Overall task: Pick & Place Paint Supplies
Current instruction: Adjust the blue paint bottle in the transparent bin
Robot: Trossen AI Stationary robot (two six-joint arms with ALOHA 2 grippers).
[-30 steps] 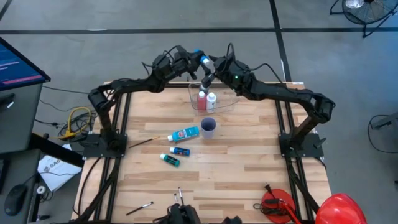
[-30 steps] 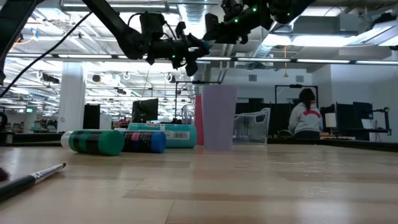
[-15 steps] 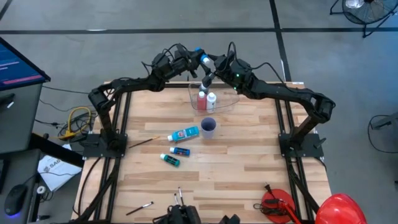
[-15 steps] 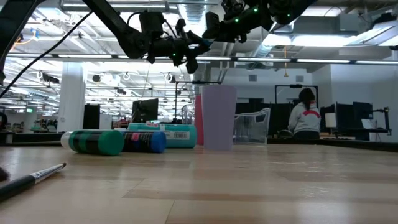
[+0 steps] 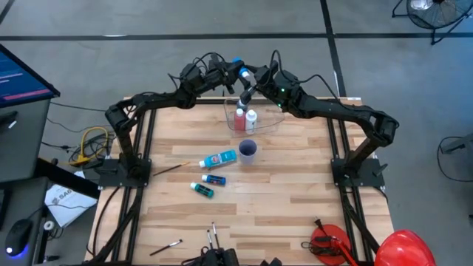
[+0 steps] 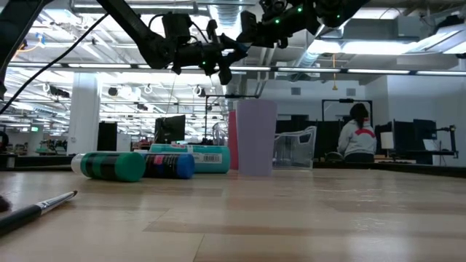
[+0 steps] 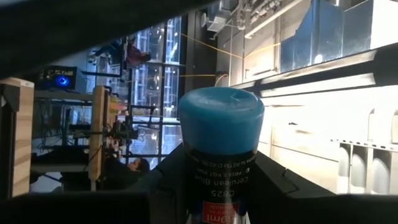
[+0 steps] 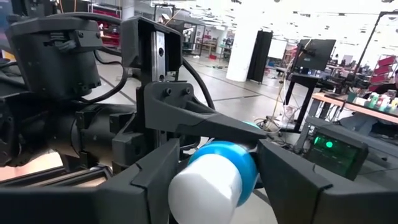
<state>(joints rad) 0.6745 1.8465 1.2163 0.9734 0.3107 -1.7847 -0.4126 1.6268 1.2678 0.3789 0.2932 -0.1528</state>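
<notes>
Both hands (image 5: 238,72) on blue bottle (image 7: 221,162) (midair)

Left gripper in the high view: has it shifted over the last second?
No. The left gripper, shut on the blue paint bottle, has stayed by the right gripper, judged against the clear plastic tub below.

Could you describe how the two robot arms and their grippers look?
Both arms are dark, jointed links on black frame stands with black cables along them. The left gripper has angular dark fingers. The right gripper is similar, and its arm carries a small green light.
</notes>
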